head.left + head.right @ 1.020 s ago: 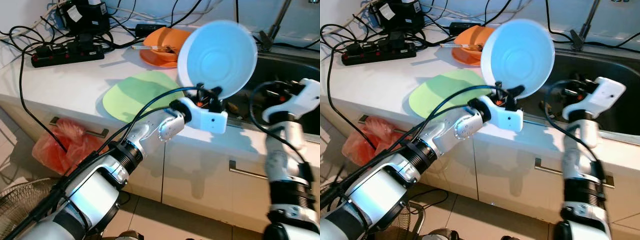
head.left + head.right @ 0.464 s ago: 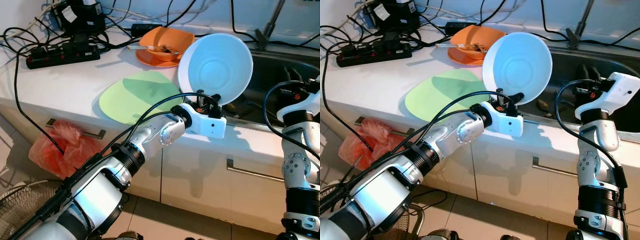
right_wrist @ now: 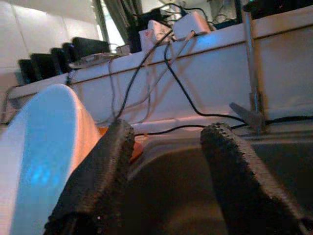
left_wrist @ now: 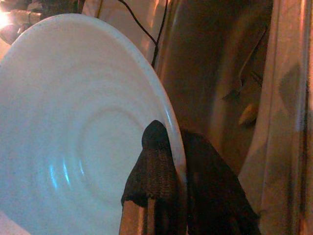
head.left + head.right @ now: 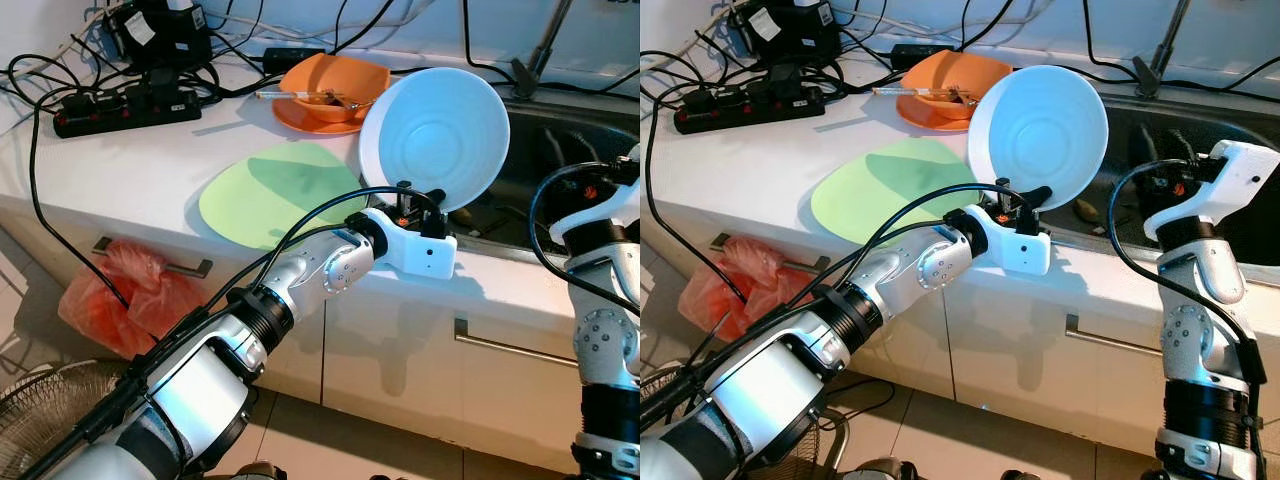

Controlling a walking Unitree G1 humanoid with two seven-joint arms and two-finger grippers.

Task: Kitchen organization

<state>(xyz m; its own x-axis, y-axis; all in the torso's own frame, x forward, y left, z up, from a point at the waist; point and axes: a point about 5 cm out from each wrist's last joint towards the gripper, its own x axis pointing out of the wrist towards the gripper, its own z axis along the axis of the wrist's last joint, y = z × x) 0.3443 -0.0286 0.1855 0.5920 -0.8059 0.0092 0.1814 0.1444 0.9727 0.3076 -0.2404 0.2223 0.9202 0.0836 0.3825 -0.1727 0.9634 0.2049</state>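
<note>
Our left hand (image 5: 418,203) pinches the rim of the white bowl (image 5: 435,124) with both fingers shut tight on it, and we hold the bowl up on its edge above the front of the desk (image 5: 130,160), right next to the sink (image 5: 560,150). We think we tip it like this so it can go down into the sink for washing. Our right hand (image 3: 166,176) waits over the sink with its fingers spread apart, holding nothing, near the bowl in case we need help.

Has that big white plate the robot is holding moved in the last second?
Yes, slightly. The white plate, pinched at its rim by the left gripper, has dropped a little against the orange bowl, now covering less of it.
</note>
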